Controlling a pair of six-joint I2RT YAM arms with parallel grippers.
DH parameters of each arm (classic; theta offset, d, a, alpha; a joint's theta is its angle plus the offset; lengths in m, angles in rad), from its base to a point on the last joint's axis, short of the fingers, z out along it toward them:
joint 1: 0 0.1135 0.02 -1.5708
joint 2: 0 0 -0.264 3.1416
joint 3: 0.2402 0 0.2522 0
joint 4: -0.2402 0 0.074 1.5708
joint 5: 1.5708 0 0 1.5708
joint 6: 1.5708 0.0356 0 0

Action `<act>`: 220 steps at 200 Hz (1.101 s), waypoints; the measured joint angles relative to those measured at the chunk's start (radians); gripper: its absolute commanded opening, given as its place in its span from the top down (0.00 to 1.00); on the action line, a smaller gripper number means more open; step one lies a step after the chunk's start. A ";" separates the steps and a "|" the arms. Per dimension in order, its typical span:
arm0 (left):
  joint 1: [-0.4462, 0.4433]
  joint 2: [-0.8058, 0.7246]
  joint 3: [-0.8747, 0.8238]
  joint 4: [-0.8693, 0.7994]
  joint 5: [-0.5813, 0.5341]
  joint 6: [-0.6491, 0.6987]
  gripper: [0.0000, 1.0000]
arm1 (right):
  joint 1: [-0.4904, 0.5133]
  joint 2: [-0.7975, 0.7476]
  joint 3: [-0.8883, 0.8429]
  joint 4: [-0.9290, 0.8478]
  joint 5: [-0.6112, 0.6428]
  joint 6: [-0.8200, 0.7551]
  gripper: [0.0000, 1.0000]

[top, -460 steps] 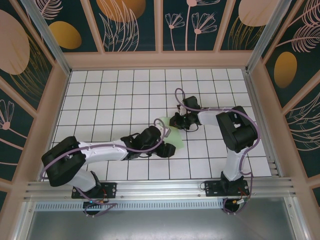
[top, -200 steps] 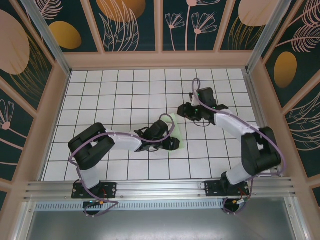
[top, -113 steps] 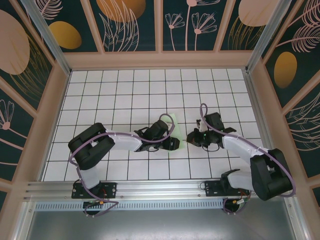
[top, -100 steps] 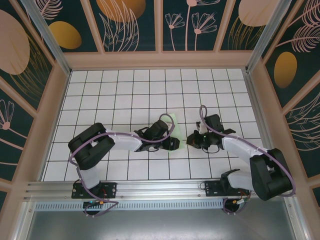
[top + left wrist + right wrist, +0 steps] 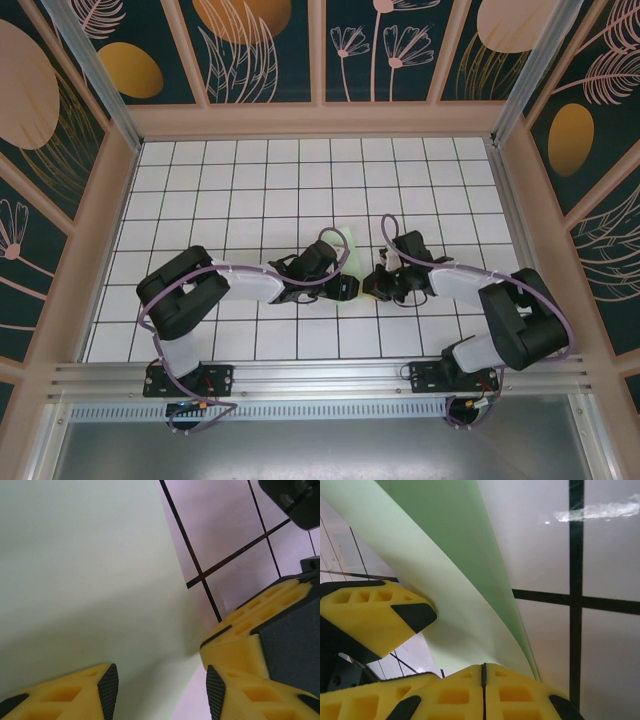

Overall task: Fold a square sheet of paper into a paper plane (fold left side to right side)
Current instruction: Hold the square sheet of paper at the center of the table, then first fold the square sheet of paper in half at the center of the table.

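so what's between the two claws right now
the square sheet of paper. the right wrist view shows it spanning from the left claw to the right claw, which is shut on its edge

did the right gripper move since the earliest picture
Yes: the right gripper came nearer the metal front rail, onto the edge of the pale mint-green paper sheet.
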 measured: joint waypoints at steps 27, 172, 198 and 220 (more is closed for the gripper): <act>0.000 -0.002 0.000 0.000 0.000 0.000 0.44 | 0.006 0.021 0.004 0.000 0.027 -0.005 0.91; 0.079 -0.019 0.060 -0.045 -0.017 0.025 0.38 | 0.009 0.056 0.034 -0.024 0.055 -0.046 0.91; 0.080 -0.019 0.080 -0.045 -0.015 0.034 0.38 | 0.009 0.056 0.034 -0.026 0.057 -0.047 0.91; 0.086 -0.010 0.080 -0.045 -0.016 0.038 0.38 | 0.009 0.056 0.035 -0.029 0.058 -0.047 0.91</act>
